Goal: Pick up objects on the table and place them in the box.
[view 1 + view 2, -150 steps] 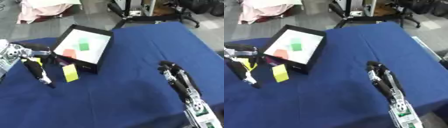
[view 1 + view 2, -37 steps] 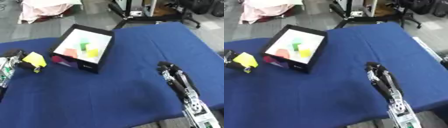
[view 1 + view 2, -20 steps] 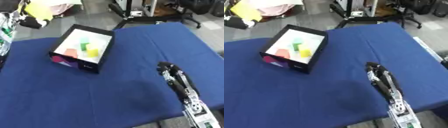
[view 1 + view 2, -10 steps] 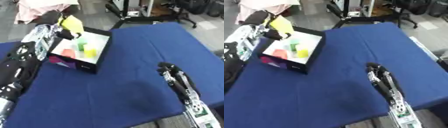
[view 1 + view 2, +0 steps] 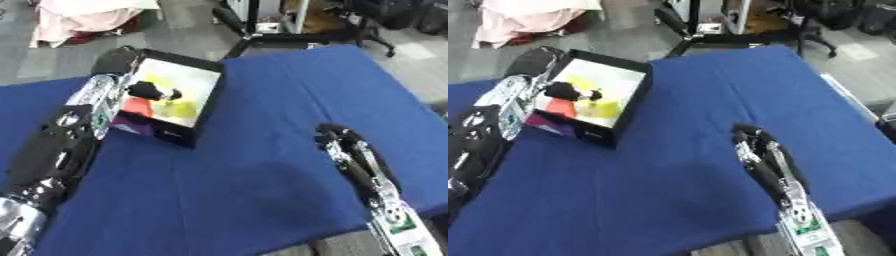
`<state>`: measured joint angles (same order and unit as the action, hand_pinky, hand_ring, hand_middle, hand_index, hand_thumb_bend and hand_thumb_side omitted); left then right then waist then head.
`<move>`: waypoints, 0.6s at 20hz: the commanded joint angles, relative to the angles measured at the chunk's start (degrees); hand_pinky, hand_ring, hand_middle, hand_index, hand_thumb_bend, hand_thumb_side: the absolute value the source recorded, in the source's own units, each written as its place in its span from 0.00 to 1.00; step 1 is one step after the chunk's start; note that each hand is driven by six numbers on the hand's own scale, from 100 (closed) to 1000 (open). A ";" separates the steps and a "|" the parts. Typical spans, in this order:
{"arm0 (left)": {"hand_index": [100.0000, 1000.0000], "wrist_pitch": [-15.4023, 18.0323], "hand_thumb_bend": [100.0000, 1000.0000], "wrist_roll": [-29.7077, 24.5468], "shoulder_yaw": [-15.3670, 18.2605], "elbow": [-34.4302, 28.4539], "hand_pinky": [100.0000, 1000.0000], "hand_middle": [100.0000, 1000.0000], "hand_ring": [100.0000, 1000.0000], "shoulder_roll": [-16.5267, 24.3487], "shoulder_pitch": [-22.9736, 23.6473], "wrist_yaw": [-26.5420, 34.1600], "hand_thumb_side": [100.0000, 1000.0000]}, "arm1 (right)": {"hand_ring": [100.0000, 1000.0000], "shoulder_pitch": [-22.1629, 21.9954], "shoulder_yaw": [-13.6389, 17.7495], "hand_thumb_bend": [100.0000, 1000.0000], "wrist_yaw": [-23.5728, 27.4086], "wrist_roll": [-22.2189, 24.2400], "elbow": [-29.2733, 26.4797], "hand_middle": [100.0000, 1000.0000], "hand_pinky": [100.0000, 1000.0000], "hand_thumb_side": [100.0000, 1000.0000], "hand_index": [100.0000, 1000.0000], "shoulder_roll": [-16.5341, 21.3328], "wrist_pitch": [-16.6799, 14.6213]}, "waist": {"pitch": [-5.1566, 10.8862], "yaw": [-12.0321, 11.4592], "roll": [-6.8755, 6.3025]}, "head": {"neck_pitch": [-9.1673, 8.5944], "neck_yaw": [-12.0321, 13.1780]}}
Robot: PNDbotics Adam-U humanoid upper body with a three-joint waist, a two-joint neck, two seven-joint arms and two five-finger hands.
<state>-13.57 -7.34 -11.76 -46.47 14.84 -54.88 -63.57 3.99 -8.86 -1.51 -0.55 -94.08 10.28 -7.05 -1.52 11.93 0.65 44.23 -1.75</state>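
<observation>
The left hand (image 5: 150, 91) has moved over the box (image 5: 206, 111), fingers' state unclear; right hand (image 5: 346, 150) rests open on the blue table (image 5: 262, 190).

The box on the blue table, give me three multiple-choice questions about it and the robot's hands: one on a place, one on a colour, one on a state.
1. Where is the left hand?
A. over the open box
B. at the table's near right edge
C. off the table

2. What colour is the tablecloth?
A. red
B. blue
C. white

3. What is the right hand doing?
A. holding a block
B. pressing the box
C. holding nothing, fingers relaxed

Answers: 1 A, its dark fingers show over the box's pale floor. 2 B, blue cloth covers the table. 3 C, it lies apart from the box with nothing in it.
</observation>
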 commanded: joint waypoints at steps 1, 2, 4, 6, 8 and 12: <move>0.85 -0.18 0.93 -0.55 0.22 -6.30 0.80 0.73 0.72 4.40 -0.18 3.16 0.70 | 0.75 0.41 0.33 0.00 0.21 -0.23 -0.57 0.73 0.77 0.57 0.78 0.40 -0.08 | 0.74 -0.26 0.55 | -0.11 -0.31; 0.82 -0.40 0.90 -0.21 0.12 -9.31 0.79 0.69 0.68 5.70 0.48 4.79 0.70 | 0.75 0.40 0.40 0.00 0.19 -0.29 -0.57 0.73 0.77 0.57 0.78 0.44 -0.08 | 0.73 -0.42 0.51 | -0.11 -0.27; 0.79 -0.94 0.86 1.21 0.41 -17.61 0.77 0.65 0.65 8.84 2.78 10.98 0.69 | 0.75 0.35 0.58 0.00 0.15 -0.48 -0.57 0.73 0.77 0.57 0.78 0.55 -0.07 | 0.70 -0.82 0.39 | -0.11 -0.19; 0.78 -1.74 0.84 3.17 0.95 -27.62 0.76 0.62 0.63 12.72 6.65 18.93 0.68 | 0.75 0.27 0.66 0.00 0.11 -0.60 -0.57 0.73 0.77 0.57 0.78 0.71 -0.08 | 0.67 -1.23 0.19 | -0.11 -0.06; 0.77 -2.45 0.82 5.24 1.88 -36.82 0.76 0.60 0.62 16.16 11.25 26.15 0.68 | 0.75 0.19 0.69 0.00 0.09 -0.65 -0.57 0.73 0.77 0.57 0.78 0.85 -0.09 | 0.61 -1.57 0.03 | -0.11 0.00; 0.74 -4.00 0.79 11.98 5.39 -50.51 0.73 0.56 0.58 19.43 21.81 38.73 0.69 | 0.75 0.17 0.81 0.00 0.03 -0.79 -0.64 0.73 0.77 0.57 0.78 0.99 -0.12 | 0.46 -2.09 -0.08 | -0.11 0.66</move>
<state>-17.17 2.61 -7.93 -92.16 31.85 -32.60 -28.61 3.68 -8.47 -1.51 -1.06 -94.08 10.35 -7.08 -1.53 9.79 0.63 44.23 -1.36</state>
